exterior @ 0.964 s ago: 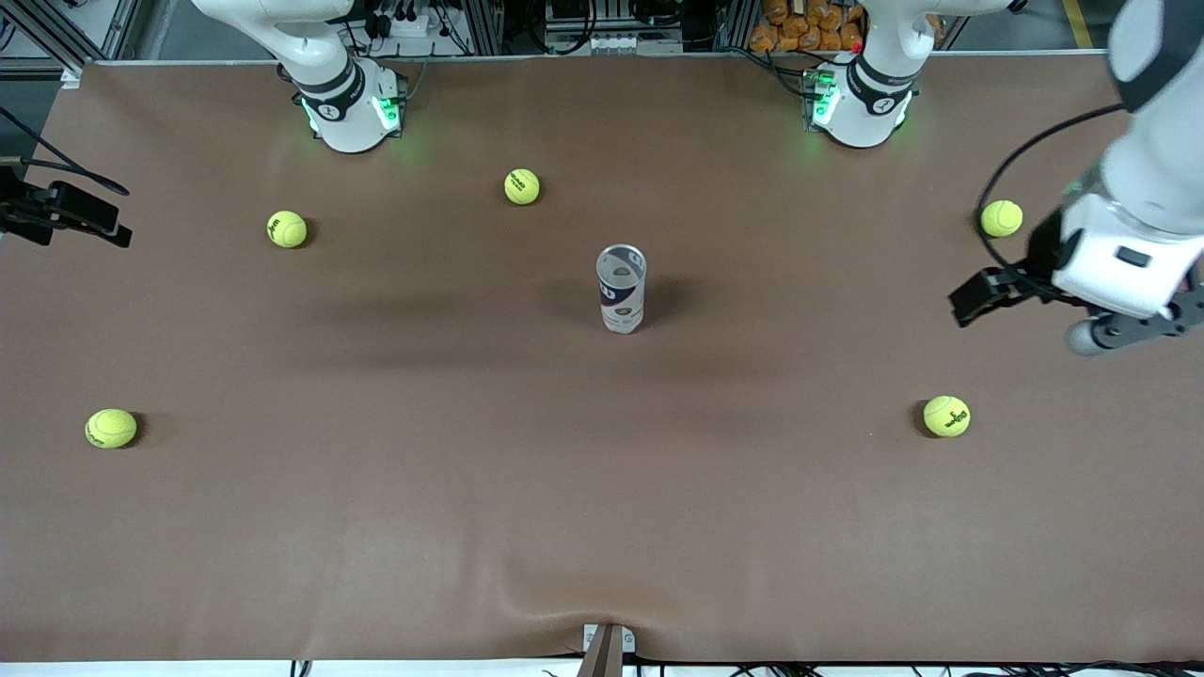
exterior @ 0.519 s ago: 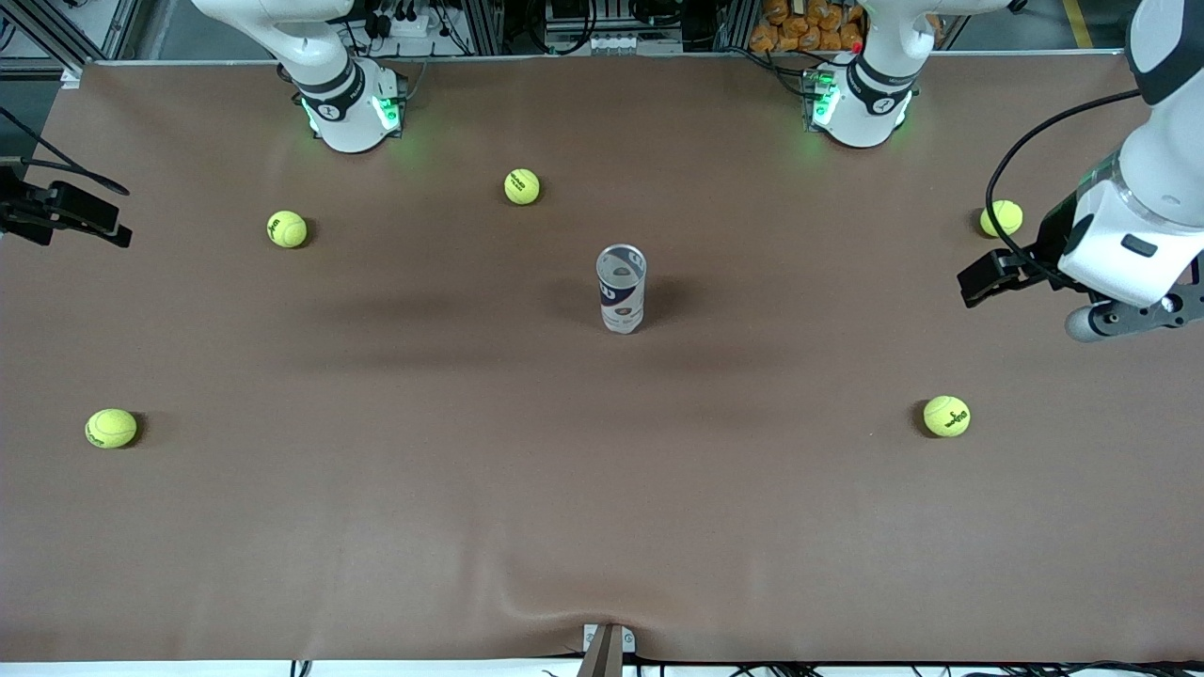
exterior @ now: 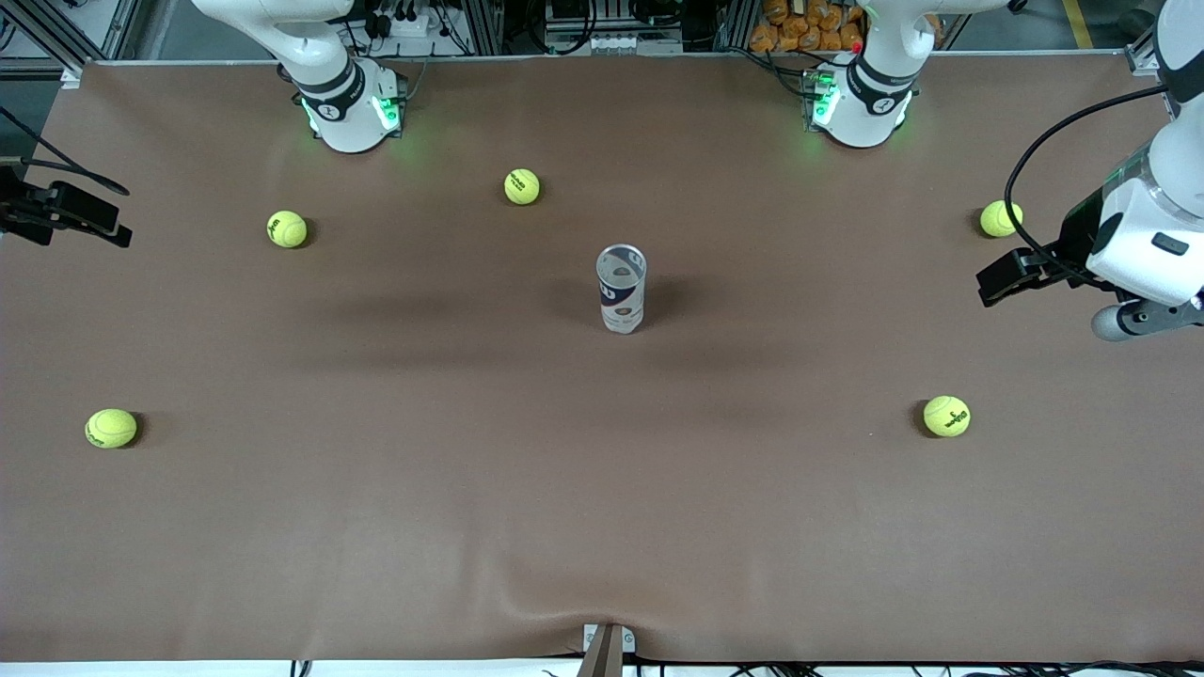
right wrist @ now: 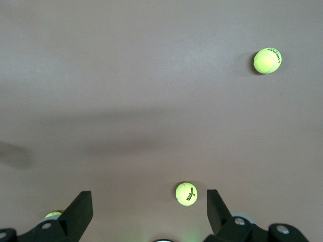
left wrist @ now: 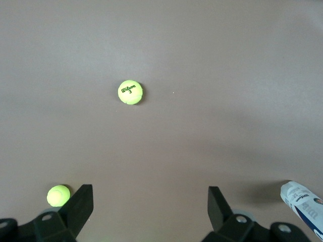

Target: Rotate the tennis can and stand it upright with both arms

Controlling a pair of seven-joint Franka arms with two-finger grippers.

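Near to far in the front frame. Two balls low: one lower left (exterior: 111, 428), one lower right (exterior: 946, 416). Can (exterior: 621, 288) stands upside down on the brown worktop (exterior: 602, 527) at frame centre, open end down, nothing touching it. Left gripper (left wrist: 150, 209) at the frame's right edge, up over the worktop, jaws wide and empty; ball (exterior: 1000, 218) just beside it. Right gripper (right wrist: 149, 207) at the frame's left edge, also wide, empty. Two more balls upper left: one (exterior: 287, 228), one (exterior: 522, 186), near the right arm's base (exterior: 348, 103).
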